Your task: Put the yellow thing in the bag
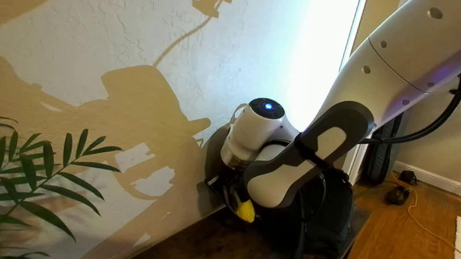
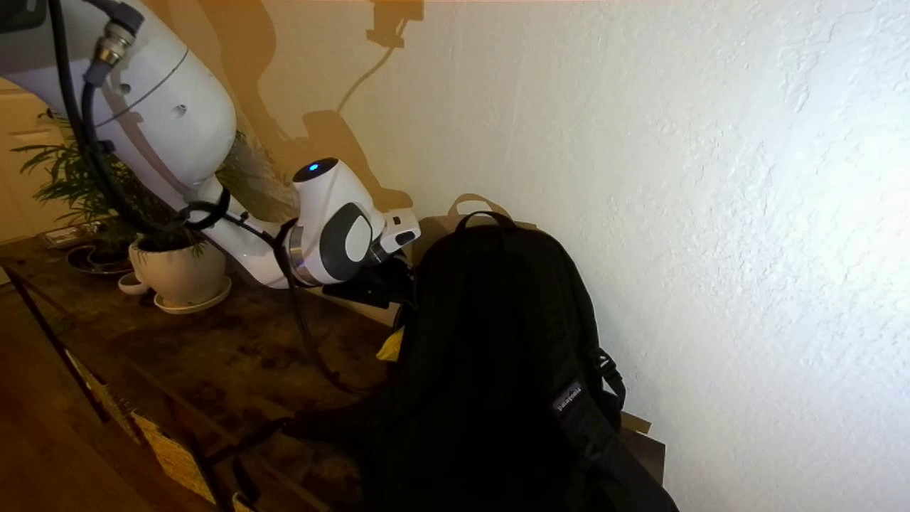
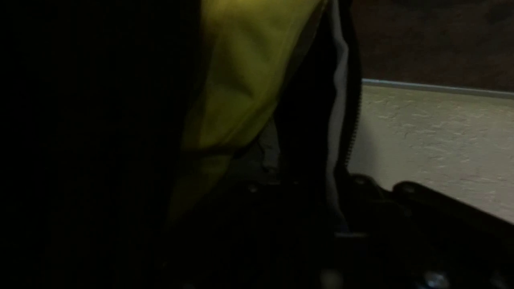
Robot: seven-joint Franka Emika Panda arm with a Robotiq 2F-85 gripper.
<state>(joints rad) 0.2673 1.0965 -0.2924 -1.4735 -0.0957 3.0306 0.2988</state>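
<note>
Nearest the camera in an exterior view: large black fabric backpack with rounded top, upright. At the opening, beside the grey-lined zip edge, bright yellow curving thing, probably light, soft and cloth-like: should squash, hardly slip; pinch across the middle. Too dark to tell its depth inside; the black gripper is nearly shut, still closing. Beneath, dark mottled tabletop; behind, pale rough-textured wall; well apart, leafy green plant in rounded cream pot.
</note>
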